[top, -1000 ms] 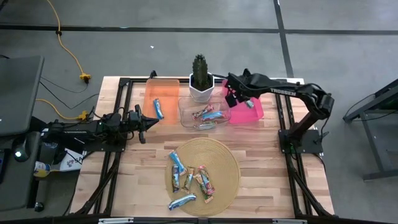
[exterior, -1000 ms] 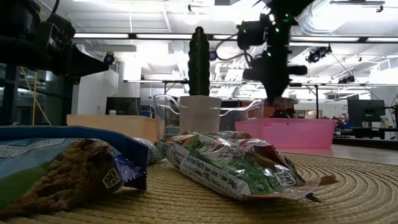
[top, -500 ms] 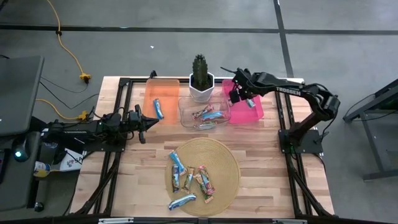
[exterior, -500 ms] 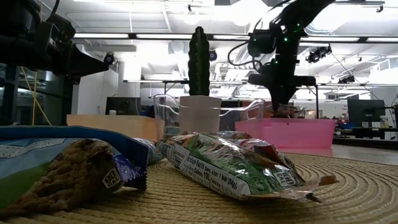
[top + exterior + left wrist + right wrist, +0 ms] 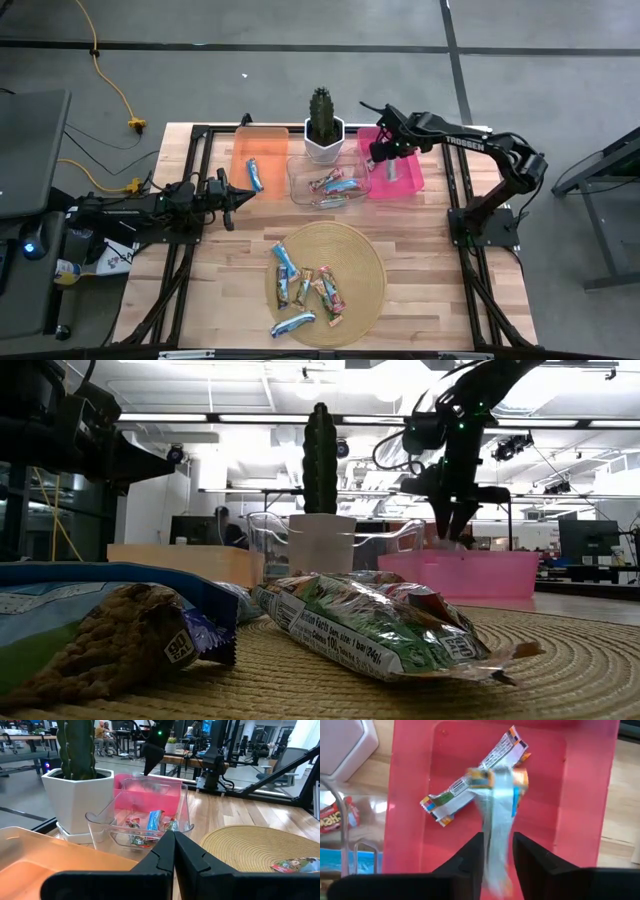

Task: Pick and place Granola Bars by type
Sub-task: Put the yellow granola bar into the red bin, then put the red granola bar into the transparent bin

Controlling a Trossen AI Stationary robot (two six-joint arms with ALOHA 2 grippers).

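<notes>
While over pink bin (image 5: 405, 178), right gripper (image 5: 496, 851) spread; silver bar (image 5: 496, 820) blurred between fingers.

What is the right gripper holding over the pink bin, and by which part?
The right gripper appears open, a blurred silver granola bar between its fingers, seemingly dropping; any hold is unclear.

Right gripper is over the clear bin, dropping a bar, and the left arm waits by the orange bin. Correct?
Not quite: the right gripper is over the pink bin, as the high view shows. The bar and the left arm's place by the orange bin are right.
</notes>
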